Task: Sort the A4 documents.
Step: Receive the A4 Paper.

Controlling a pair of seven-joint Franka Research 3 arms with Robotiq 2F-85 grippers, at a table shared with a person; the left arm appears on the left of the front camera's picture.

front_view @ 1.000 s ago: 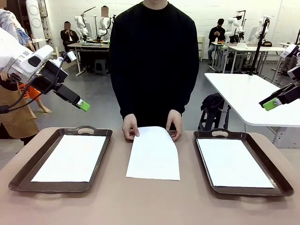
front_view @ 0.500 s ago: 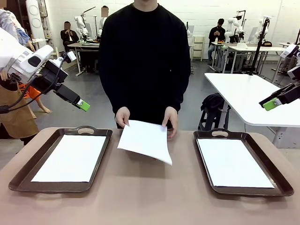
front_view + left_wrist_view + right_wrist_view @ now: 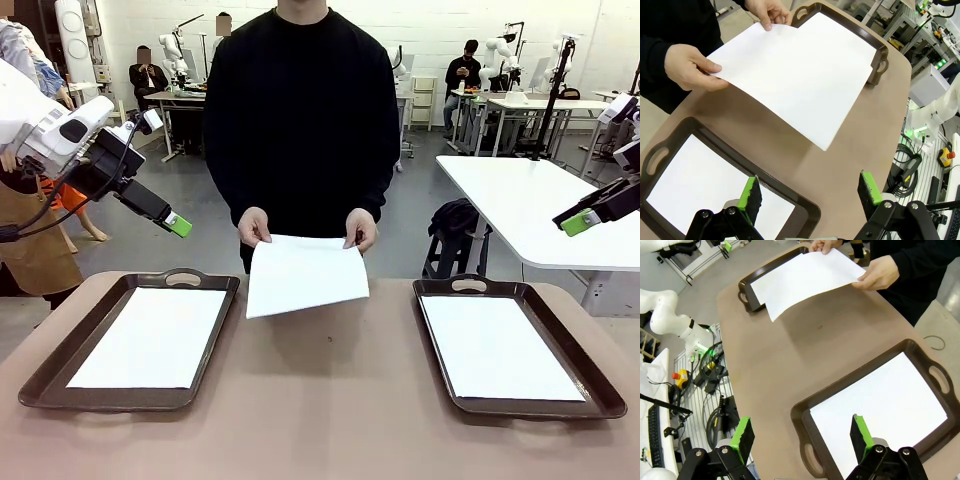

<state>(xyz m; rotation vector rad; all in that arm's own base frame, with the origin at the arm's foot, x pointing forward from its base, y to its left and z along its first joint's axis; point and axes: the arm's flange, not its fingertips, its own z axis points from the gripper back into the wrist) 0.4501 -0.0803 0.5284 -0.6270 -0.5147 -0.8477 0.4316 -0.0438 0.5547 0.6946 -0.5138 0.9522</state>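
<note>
Front view: brown table (image 3: 320, 420) carries two dark brown handled trays, left tray (image 3: 40, 375) and right tray (image 3: 590, 385), each holding an A4 document. Person's hands (image 3: 254, 226) lift a third A4 sheet (image 3: 303, 274) between them. Left gripper (image 3: 172, 222) and right gripper (image 3: 580, 218) hover, fingers spread, empty.

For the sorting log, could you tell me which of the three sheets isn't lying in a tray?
The middle sheet: the person's hands hold it above the table, while the other two lie flat in the left tray and right tray.
</note>
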